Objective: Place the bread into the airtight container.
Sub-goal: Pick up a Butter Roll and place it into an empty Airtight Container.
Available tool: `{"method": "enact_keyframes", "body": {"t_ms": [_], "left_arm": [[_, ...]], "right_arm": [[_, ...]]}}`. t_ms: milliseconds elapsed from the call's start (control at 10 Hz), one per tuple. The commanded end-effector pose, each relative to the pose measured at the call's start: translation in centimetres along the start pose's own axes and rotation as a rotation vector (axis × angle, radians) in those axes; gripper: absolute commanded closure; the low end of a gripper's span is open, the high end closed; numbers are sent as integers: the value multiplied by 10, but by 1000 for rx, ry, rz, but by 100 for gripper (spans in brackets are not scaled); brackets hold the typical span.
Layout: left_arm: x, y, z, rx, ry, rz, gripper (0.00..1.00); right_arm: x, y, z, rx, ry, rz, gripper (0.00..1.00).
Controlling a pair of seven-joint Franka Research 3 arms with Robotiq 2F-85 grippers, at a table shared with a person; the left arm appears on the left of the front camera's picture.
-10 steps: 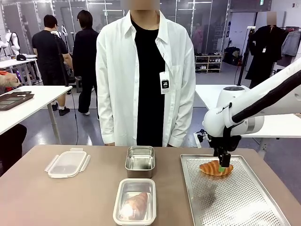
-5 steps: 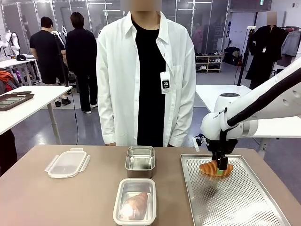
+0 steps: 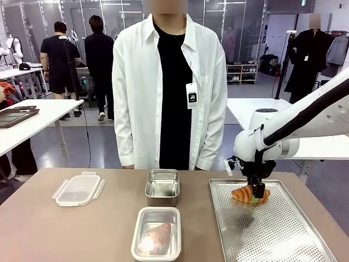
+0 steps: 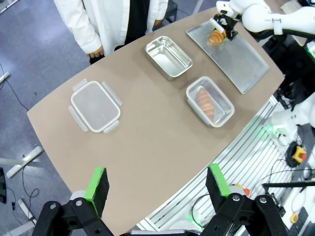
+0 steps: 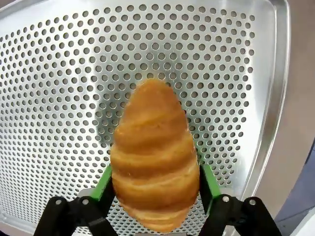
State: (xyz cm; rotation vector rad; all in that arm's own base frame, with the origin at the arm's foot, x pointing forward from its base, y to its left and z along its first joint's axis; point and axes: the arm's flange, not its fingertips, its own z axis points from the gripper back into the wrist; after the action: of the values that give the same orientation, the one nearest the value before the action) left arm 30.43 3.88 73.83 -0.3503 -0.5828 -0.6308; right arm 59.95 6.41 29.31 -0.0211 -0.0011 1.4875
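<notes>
A golden, ridged croissant (image 5: pixel 155 157) lies on the perforated steel tray (image 5: pixel 59 73), gripped at both flanks by the right fingers (image 5: pixel 208 184); the left fingers (image 4: pixel 98 186) hang spread wide above the table (image 4: pixel 147 147). Beside the tray stand a pastry-filled steel container (image 3: pixel 156 240), then an empty steel container (image 3: pixel 162 185) and a clear lid (image 3: pixel 78 189).

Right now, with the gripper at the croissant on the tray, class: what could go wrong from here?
1. The right gripper pinches the croissant across its soft middle on the perforated tray. Squeezing harder could crush it, or it could slip out when lifted.
2. The nearer container already holds a pastry under its lid, so a drop there would likely land on the lid. The empty steel container looks the safer target.
</notes>
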Motion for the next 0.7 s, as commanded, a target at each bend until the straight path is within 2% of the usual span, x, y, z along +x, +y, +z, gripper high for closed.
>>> {"method": "enact_keyframes", "body": {"t_ms": [0, 100, 200, 400, 600], "left_arm": [[0, 0, 1, -12, 1, -21, 0], [0, 0, 1, -12, 1, -21, 0], [0, 0, 1, -12, 1, -21, 0], [0, 0, 1, -12, 1, -21, 0], [0, 0, 1, -12, 1, -21, 0]], "right_arm": [[1, -3, 2, 1, -5, -12, 38], [3, -2, 7, 5, -4, -15, 52], [4, 0, 13, 7, -11, -24, 46], [10, 12, 45, 11, -21, -55, 46], [25, 30, 82, 21, -76, -97, 46]]}}
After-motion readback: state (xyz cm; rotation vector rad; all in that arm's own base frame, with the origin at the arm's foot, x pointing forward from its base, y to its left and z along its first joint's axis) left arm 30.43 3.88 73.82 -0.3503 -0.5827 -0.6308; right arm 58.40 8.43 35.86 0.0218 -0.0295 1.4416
